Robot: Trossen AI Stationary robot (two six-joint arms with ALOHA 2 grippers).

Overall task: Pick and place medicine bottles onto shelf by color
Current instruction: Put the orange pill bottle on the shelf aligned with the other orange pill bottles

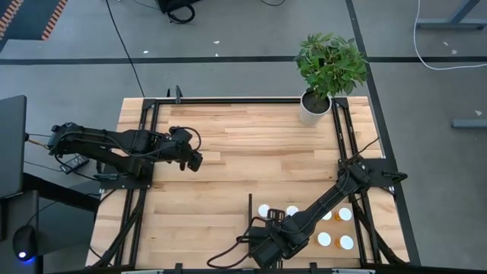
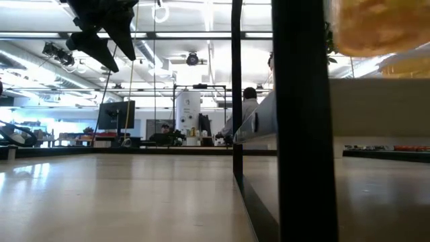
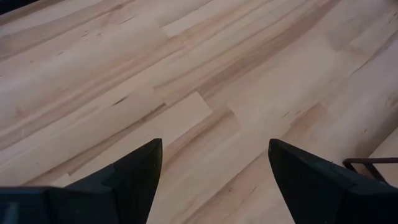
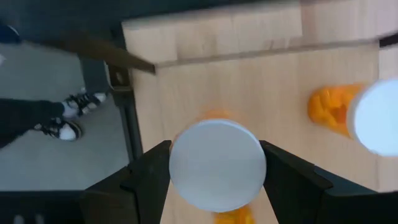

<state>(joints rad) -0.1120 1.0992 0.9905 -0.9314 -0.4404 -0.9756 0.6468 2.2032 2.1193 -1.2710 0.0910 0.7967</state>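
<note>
Between the fingers of my right gripper (image 4: 216,171), near the table's near edge, is an orange medicine bottle with a white cap (image 4: 217,165); the gripper (image 1: 265,245) hides it in the high view. Several other white-capped bottles (image 1: 345,215) stand on the light-wood shelf, right of its black strip (image 1: 250,207). One orange bottle (image 4: 348,112) stands close beside the held one. My left gripper (image 3: 214,180) hangs open over bare wood at the table's left (image 1: 194,160), far from the bottles. My right gripper pinches the bottle between its two fingers, which sit on opposite sides of the round white cap (image 4: 175,167). The fingers come from above, pointing down. The orange body (image 4: 231,216) shows past the cap, roughly upright. I cannot tell whether its base rests on the wood.
A potted plant (image 1: 329,65) stands at the table's far right corner. Black frame rails (image 1: 144,152) run along both sides. A black post (image 2: 302,121) stands close to the low camera. A person's shoes (image 4: 62,121) show on the floor beyond the near edge.
</note>
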